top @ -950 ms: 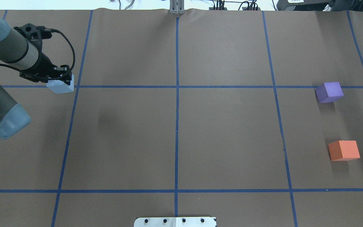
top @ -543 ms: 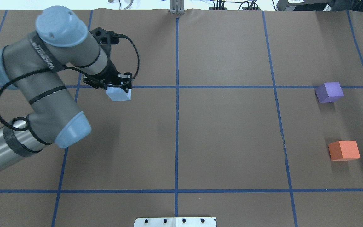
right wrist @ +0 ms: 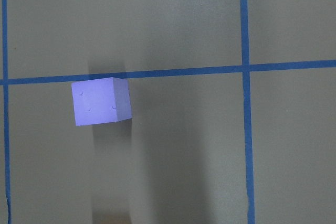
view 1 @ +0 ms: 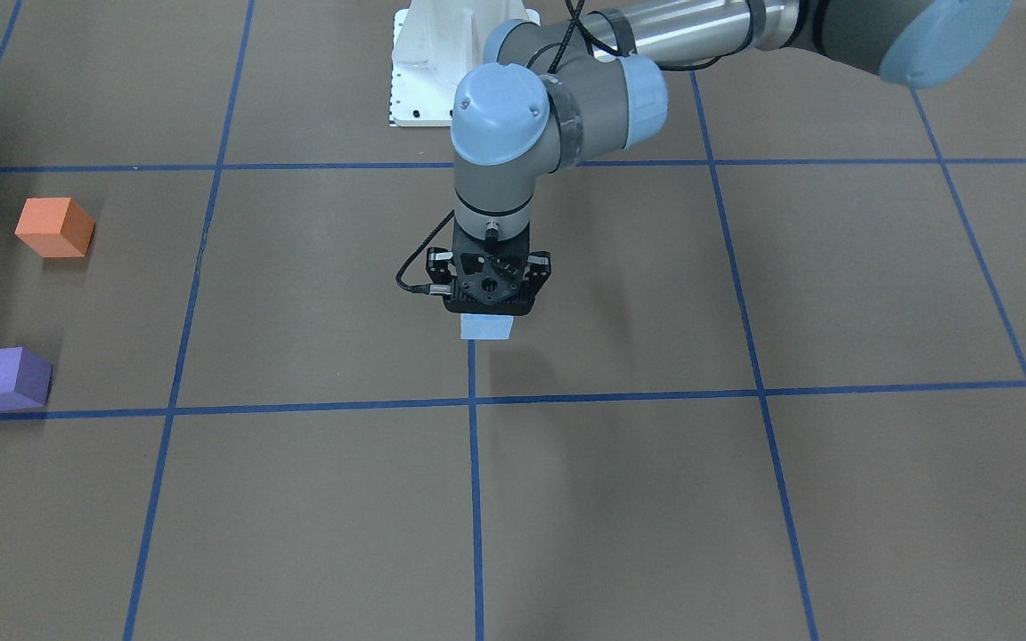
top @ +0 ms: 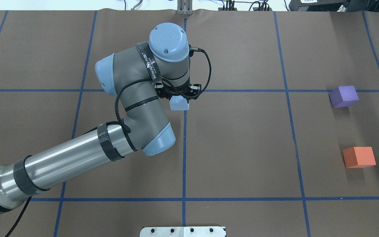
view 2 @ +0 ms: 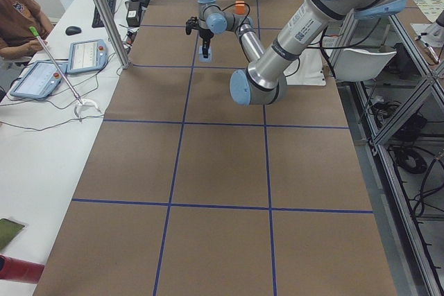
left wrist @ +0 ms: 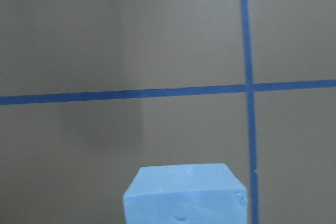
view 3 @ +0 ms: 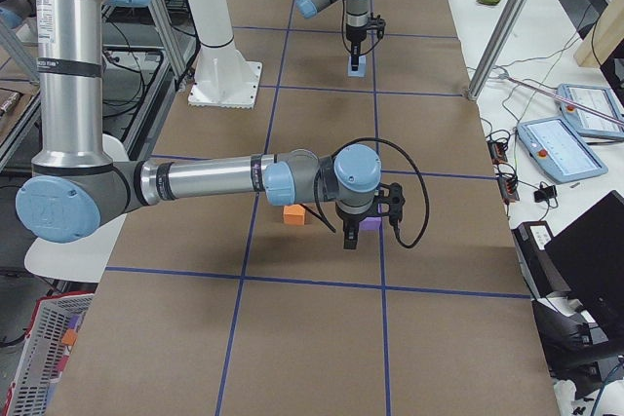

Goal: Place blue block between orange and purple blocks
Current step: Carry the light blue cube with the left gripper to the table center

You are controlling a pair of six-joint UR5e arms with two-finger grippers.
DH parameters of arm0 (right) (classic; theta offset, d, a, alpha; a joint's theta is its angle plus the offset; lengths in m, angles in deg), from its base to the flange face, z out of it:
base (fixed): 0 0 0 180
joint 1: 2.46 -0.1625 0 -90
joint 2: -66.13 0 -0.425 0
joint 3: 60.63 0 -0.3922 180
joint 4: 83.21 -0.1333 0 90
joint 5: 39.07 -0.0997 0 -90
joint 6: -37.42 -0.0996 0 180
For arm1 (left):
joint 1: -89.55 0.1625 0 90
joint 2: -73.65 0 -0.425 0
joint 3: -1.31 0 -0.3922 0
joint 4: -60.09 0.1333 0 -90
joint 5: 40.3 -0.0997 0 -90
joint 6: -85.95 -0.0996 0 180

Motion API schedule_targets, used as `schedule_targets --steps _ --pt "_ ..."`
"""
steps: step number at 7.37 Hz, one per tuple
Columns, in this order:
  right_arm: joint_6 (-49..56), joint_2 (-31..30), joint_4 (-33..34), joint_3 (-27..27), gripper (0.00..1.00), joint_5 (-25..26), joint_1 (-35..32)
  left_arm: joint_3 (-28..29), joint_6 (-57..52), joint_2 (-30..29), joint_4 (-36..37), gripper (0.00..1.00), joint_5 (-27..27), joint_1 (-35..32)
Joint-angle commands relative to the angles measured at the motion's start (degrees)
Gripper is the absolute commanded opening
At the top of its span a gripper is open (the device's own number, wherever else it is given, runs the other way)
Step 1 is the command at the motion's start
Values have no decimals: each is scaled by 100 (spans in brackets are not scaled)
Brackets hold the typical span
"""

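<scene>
A: Left end effector [top: 179,98] clamped on blue block [top: 179,104], apparently lifted off worktop [top: 242,148], mid-frame by the tape cross [top: 185,90]. Probably kept high to avoid dragging in transit.
B: Target?
A: Table spot by the tape cross, mid-frame. Just below the load.
B: Arm pose?
A: Elbow folded, wrist vertical, tool pointing straight down. Right end effector [view 3: 349,239] hanging near purple block in the side view; open or closed, cannot tell.
</scene>
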Motion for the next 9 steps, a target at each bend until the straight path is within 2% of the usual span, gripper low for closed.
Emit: schedule_targets --steps 1,3,4,5,7,9 --pt "-276 376 66 94 100 -45 52 577 10 -75 -492 0 -124 186" --pt "-1222 833 110 435 100 -54 253 658 19 -74 -530 0 -125 345" --pt "-1644 1052 258 611 100 -54 437 658 36 -75 -530 27 -125 345" --pt "-1840 1246 329 717 100 -54 561 641 63 -75 -530 99 -125 328" --pt "-2262 1738 802 1007 100 -36 868 554 344 -66 -521 100 -125 301" --pt "-2325 2517 1941 1315 100 51 1167 -76 336 -57 -407 100 15 13"
